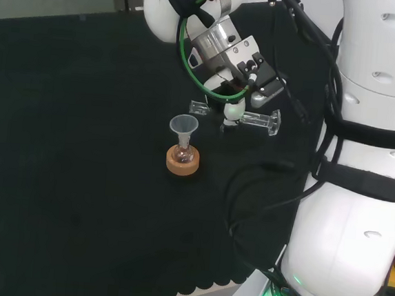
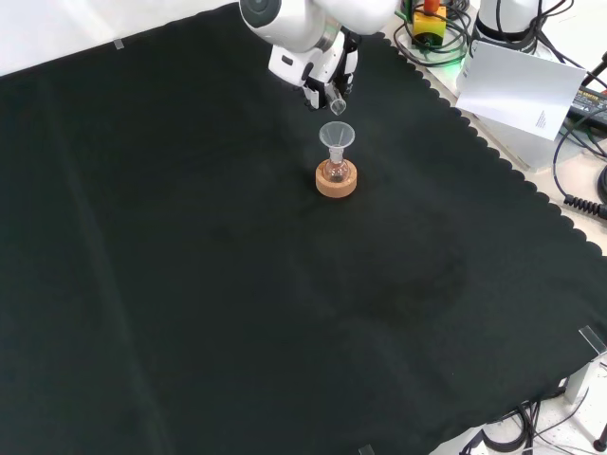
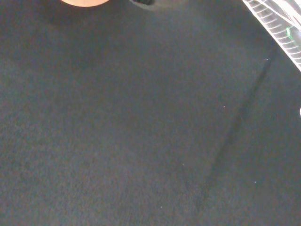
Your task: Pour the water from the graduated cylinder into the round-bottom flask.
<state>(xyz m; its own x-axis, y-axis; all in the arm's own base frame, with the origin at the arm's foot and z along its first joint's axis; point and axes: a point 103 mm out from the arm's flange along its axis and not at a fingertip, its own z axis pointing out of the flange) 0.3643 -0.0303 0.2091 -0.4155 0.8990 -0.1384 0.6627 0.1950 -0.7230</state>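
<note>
- cylinder [image 1: 238, 117] lies nearly level in the air, held in the hand [image 1: 234, 111]; its open mouth points toward the funnel [image 1: 183, 126], its foot sits to the right in the head view.
- hand is closed around the cylinder's middle, a white finger curled across the glass tube.
- front view puts the cylinder's mouth [image 2: 338, 106] just above and behind the funnel's rim [image 2: 336, 135], apart from it, not touching.
- funnel stands upright in the neck of the small flask [image 1: 182, 154]; flask sits in a cork ring [image 1: 181, 163] on the black cloth [image 1: 59, 143].
- stage, as judged: pouring tilt is reached or nearly so; the mouth looks a shade short of being over the funnel's centre in the head view.
- contents: cannot tell whether water is in the cylinder, and no stream can be made out. flask may hold a little liquid at the bottom, too small to be sure.
- left to do, likely: finish emptying into the funnel, bring the cylinder upright, set it down on the cloth.
- wrist view looks down on bare cloth, with an edge of the cork ring [image 3: 84, 2] at its border.
</note>
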